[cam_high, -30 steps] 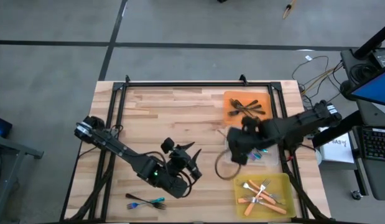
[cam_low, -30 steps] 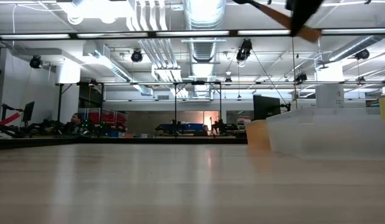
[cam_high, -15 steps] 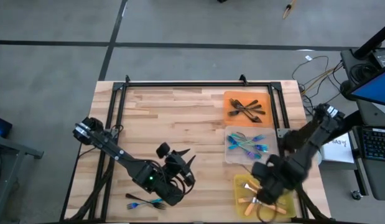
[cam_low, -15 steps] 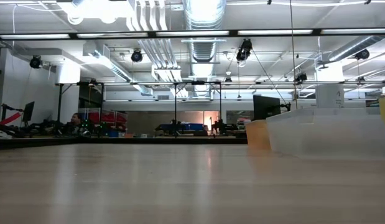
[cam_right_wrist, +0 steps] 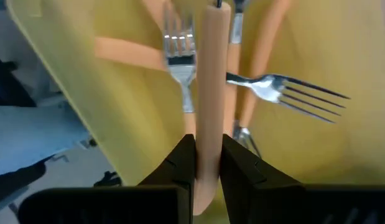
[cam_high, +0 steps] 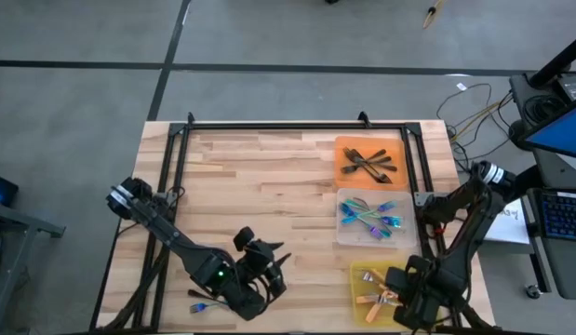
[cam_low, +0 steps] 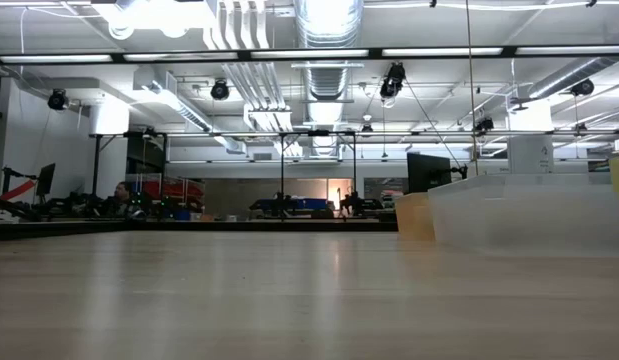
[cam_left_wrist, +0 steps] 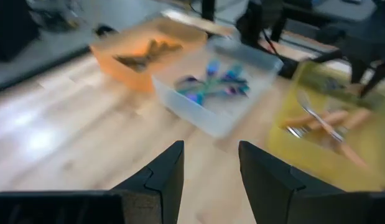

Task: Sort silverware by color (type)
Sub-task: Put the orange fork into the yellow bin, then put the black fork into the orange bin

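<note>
Lower left of the high view: two forks (cam_high: 202, 304), one dark-handled and one blue-handled as far as can be made out, lie loose on the counter (cam_high: 260, 177), partly hidden under the left arm. These are the only unsorted pieces visible. The left end effector (cam_high: 269, 274) hangs just beside them at lower centre, fingers spread with nothing between them (confirmed in its own wrist view, where the gap is clear).

Right of centre, three trays stand in a column. The orange tray (cam_high: 369, 161), upper right, holds the dark-handled forks (cam_high: 368, 165). The clear tray (cam_high: 376, 219), mid right, holds the blue-handled forks (cam_high: 369, 219). The yellow tray (cam_high: 392, 292), lower right, holds the orange-handled forks (cam_high: 379, 288).

The right end effector (cam_high: 408, 302) sits over the yellow tray, fingers pressed onto an orange-handled fork (cam_right_wrist: 208, 81), handle upright between them and directly above those already deposited.

Assessment: sorting is nearly complete. Outstanding items appear to be release of the held fork into the yellow tray and transfer of the loose blue-handled fork to the clear tray and the dark-handled one to the orange tray.
</note>
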Controlling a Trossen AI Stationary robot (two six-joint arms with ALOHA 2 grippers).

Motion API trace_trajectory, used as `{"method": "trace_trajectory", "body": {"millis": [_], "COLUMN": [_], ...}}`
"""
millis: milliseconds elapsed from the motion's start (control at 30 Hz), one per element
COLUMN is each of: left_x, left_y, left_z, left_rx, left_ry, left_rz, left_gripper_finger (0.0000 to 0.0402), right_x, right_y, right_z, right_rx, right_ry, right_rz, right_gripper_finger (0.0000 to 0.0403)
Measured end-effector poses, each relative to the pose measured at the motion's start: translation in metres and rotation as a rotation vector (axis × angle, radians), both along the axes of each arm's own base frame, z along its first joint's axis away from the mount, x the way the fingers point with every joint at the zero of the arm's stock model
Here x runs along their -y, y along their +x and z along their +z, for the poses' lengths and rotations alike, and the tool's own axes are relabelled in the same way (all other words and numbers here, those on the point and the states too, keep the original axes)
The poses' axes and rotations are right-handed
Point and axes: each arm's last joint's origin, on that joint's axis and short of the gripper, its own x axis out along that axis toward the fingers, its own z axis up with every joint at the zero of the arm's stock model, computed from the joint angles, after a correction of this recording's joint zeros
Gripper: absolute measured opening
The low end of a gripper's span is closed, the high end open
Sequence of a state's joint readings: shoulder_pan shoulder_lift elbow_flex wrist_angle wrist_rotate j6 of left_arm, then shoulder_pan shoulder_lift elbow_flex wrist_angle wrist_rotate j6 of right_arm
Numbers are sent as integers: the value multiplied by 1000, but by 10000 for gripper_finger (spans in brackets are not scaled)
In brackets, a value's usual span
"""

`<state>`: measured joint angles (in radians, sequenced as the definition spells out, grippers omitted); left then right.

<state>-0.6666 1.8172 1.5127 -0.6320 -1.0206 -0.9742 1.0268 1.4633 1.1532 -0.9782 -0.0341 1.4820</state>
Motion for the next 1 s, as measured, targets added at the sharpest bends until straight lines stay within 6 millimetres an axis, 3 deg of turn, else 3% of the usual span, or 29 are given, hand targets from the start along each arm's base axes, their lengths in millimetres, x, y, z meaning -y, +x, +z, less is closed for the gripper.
{"method": "trace_trajectory", "body": {"millis": [133, 333, 467, 733, 1000], "left_x": [8, 18, 21, 49, 73], "left_y": [-5, -23, -43, -78, -100], "left_z": [-3, -14, -22, -39, -51], "left_rx": [-54, -264, -447, -807, -866], "left_ry": [-98, -264, -299, -479, -419], "left_rz": [-72, -154, -154, -241, -346], "left_gripper_finger": [134, 134, 134, 134, 134], "right_x": [-5, -11, -12, -16, -11], "right_y": [0, -5, -4, 0, 10], "right_z": [-3, -7, -3, 11, 13], "right_rx": [8, 3, -6, 76, 163], "right_ry": [10, -1, 19, 33, -22], "right_rz": [9, 49, 62, 83, 137], "right_gripper_finger": [46, 134, 167, 168, 157]}}
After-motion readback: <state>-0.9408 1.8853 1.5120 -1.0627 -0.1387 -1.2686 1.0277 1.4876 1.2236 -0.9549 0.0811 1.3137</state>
